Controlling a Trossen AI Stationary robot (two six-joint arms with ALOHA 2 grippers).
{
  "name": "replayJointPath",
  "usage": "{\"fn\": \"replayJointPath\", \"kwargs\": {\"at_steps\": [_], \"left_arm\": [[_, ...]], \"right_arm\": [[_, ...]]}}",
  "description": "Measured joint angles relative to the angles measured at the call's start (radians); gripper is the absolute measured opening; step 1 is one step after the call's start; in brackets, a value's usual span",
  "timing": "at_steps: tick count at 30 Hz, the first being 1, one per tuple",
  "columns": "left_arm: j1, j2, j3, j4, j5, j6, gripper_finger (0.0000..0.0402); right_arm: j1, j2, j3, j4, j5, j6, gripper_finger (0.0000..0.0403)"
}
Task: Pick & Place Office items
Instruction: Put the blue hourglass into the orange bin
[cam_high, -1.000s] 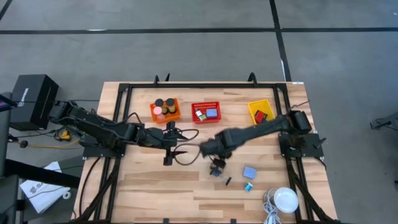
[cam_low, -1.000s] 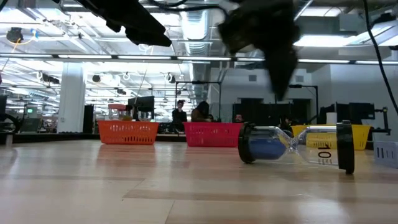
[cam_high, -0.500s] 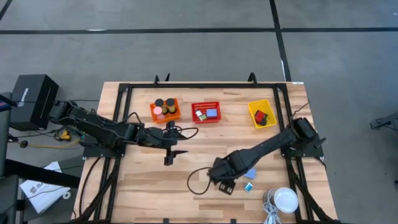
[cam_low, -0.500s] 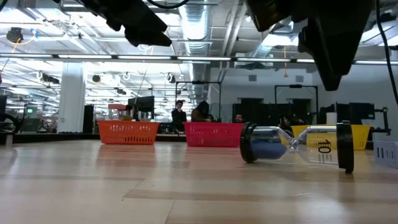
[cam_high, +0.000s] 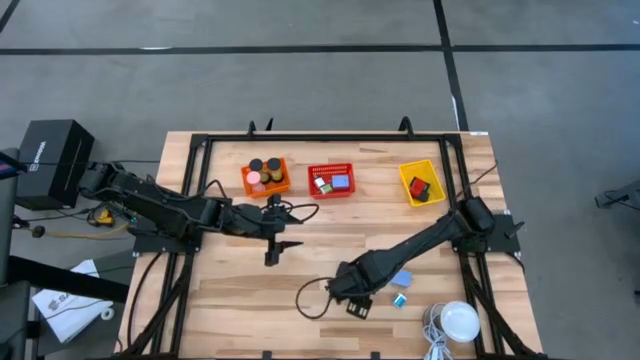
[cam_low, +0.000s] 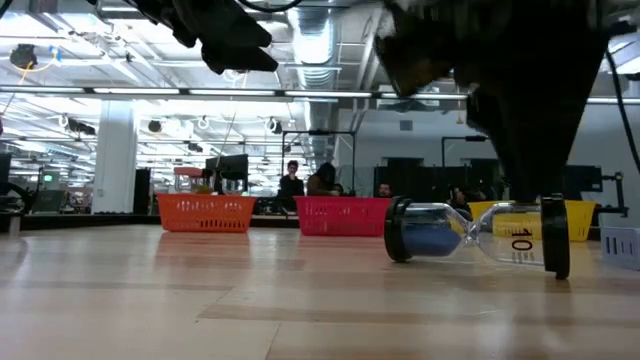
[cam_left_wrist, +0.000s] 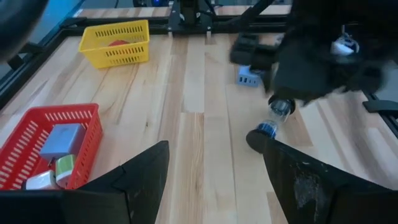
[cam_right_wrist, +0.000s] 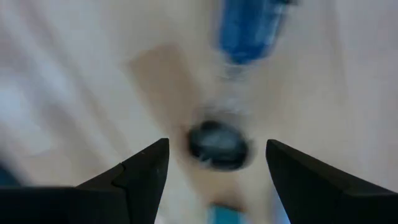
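Hourglass of clear glass with blue sand and 2 black end caps (cam_low: 478, 238) lies on its side on the wooden table (cam_high: 240, 300), directly under the right gripper (cam_right_wrist: 217, 163), jaws spread either side. Likely light, round, prone to roll; glass waist fragile, so grip the caps. Left gripper (cam_left_wrist: 214, 165) hovers mid-table, jaws spread, empty. Open board toward the 3 mesh baskets (cam_high: 331, 181); front edge near.

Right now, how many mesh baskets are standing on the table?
3, in a row along the table's far side: the orange basket on the left, the red basket in the middle, the yellow basket on the right. None seems hidden.
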Motion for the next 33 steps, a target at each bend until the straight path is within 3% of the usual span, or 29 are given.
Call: {"fn": "replayJointPath", "kwargs": {"at_steps": [11,22,33], "left_arm": [[0.0,0.0,0.001,0.022,0.003,0.007,0.0255],[0.0,0.0,0.001,0.017,0.002,0.01,0.0255],[0.0,0.0,0.001,0.017,0.001,0.01,0.0255]], "right_arm": [[-0.001,0.097,-0.002,-0.001,-0.07,-0.009,0.026],[-0.019,0.116,-0.002,0.008,-0.051,-0.033,0.0258],[-0.025,0.116,-0.002,0.008,-0.049,-0.059,0.0183]]}}
